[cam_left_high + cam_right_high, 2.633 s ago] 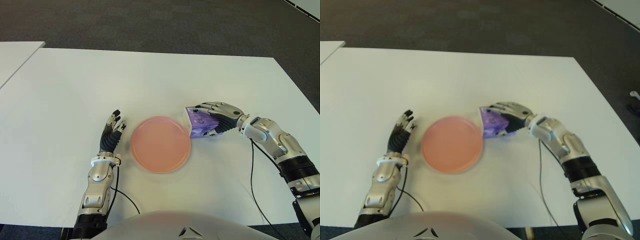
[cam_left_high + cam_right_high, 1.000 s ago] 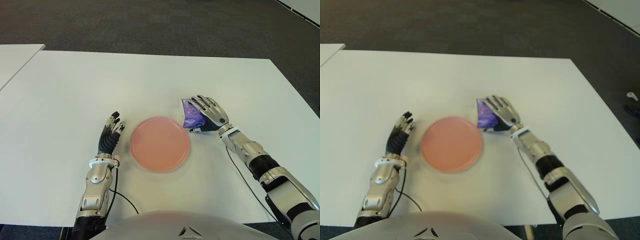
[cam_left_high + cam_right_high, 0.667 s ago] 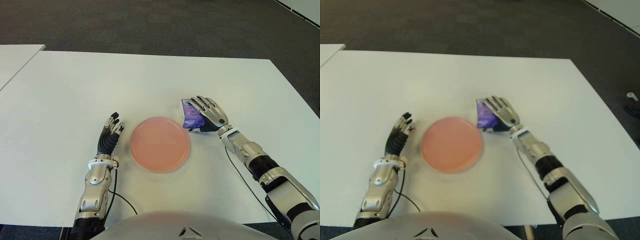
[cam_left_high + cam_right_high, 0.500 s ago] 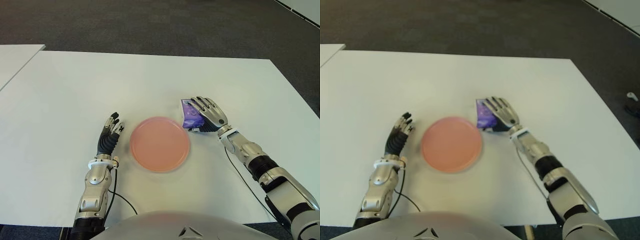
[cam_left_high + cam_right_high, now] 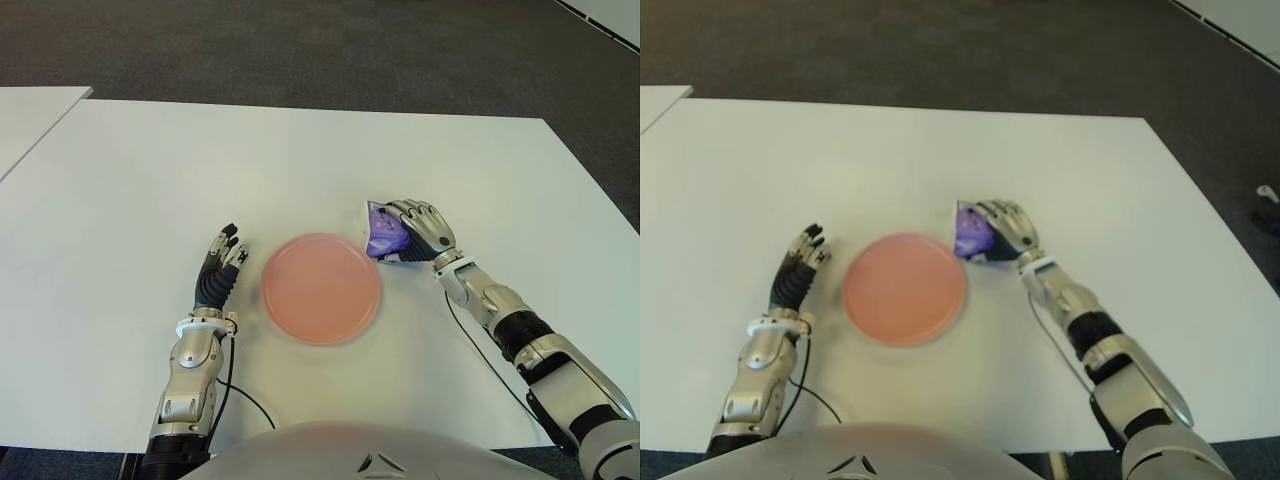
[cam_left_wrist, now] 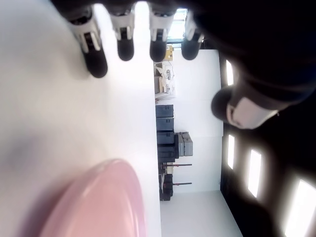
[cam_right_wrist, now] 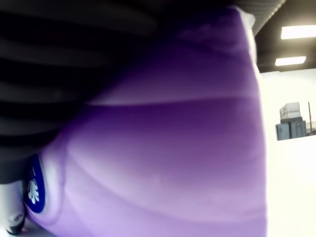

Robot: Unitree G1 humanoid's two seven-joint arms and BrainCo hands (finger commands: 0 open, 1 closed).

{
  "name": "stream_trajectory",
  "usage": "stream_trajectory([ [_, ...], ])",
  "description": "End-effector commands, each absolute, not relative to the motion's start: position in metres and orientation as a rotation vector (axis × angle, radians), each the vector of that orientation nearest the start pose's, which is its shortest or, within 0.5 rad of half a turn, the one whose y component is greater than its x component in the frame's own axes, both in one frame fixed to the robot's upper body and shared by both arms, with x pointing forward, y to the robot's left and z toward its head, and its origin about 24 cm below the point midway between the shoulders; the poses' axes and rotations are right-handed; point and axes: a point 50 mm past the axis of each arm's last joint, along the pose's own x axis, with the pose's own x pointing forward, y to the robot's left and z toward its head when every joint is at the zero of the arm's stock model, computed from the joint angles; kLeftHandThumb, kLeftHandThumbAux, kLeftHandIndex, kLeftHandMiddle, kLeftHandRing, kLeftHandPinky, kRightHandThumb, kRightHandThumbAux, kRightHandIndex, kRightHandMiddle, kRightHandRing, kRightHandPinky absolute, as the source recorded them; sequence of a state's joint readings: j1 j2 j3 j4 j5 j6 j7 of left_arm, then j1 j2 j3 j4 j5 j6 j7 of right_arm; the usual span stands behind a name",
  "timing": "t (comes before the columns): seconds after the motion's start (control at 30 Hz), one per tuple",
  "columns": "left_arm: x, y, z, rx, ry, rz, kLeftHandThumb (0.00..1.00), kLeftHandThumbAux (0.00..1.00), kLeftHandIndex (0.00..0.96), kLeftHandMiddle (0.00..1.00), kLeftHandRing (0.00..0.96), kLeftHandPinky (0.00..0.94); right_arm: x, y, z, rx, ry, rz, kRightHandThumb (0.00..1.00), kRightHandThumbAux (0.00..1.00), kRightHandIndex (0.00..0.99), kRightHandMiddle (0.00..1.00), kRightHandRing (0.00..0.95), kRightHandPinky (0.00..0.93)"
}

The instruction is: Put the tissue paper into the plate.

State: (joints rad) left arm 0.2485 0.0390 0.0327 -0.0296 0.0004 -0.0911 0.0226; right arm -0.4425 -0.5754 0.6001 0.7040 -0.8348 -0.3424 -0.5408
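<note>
**Two robot hands on the counter, one closed around the tissue pack**

Two robot hands show beside the pink plate (image 5: 320,288), which lies flat on the white counter (image 5: 300,160). We see our right robot hand (image 5: 415,232) at about two o'clock from the plate, its fingers curled over the purple tissue paper pack (image 5: 384,234) and gripping it. The pack sits just off the plate's rim at that same two o'clock spot, tilted, with its white edge facing the plate; we cannot tell whether it touches the counter or the rim. In the right wrist view the purple wrapper (image 7: 168,148) fills almost everything, pressed close against the dark palm, which agrees with a firm grasp.

Our left robot hand (image 5: 218,272) shows at nine o'clock from the plate, near it but apart. Its fingers (image 6: 96,61) are stretched out straight and side by side, holding nothing; the left wrist view shows their tips against the counter surface, with the plate's pink edge (image 6: 106,202) close by. A thin black cable (image 5: 245,390) trails from that arm's wrist across the counter toward six o'clock.
</note>
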Motion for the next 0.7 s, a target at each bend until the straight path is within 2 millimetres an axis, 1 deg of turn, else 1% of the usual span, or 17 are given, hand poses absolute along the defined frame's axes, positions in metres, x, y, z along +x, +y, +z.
stream_trajectory([
  [0.03,0.1968,0.182,0.0005,0.048,0.145,0.121,0.0,0.49,0.0,0.0,0.0,0.0,0.2536,-0.1871,-0.0446,-1.425,-0.098,0.608,0.737,0.703,0.441,0.765,0.763,0.775],
  [0.13,0.1969,0.1821,0.0008,0.049,0.145,0.124,0.0,0.491,0.0,0.0,0.0,0.0,0.253,-0.1868,-0.0452,-1.38,-0.074,0.604,0.743,0.706,0.441,0.789,0.784,0.789],
  [0.3,0.197,0.182,0.0011,0.048,0.143,0.128,0.0,0.493,0.0,0.0,0.0,0.0,0.2529,-0.1862,-0.0451,-1.363,-0.072,0.614,0.748,0.708,0.442,0.822,0.813,0.799],
  [0.53,0.1974,0.1821,0.0014,0.045,0.139,0.128,0.0,0.491,0.0,0.0,0.0,0.0,0.2528,-0.1842,-0.0452,-1.346,-0.077,0.619,0.75,0.708,0.442,0.845,0.83,0.789],
  [0.7,0.1979,0.1822,0.0014,0.042,0.134,0.123,0.0,0.49,0.0,0.0,0.0,0.0,0.2524,-0.1828,-0.0452,-1.34,-0.072,0.635,0.751,0.708,0.442,0.86,0.842,0.799],
])
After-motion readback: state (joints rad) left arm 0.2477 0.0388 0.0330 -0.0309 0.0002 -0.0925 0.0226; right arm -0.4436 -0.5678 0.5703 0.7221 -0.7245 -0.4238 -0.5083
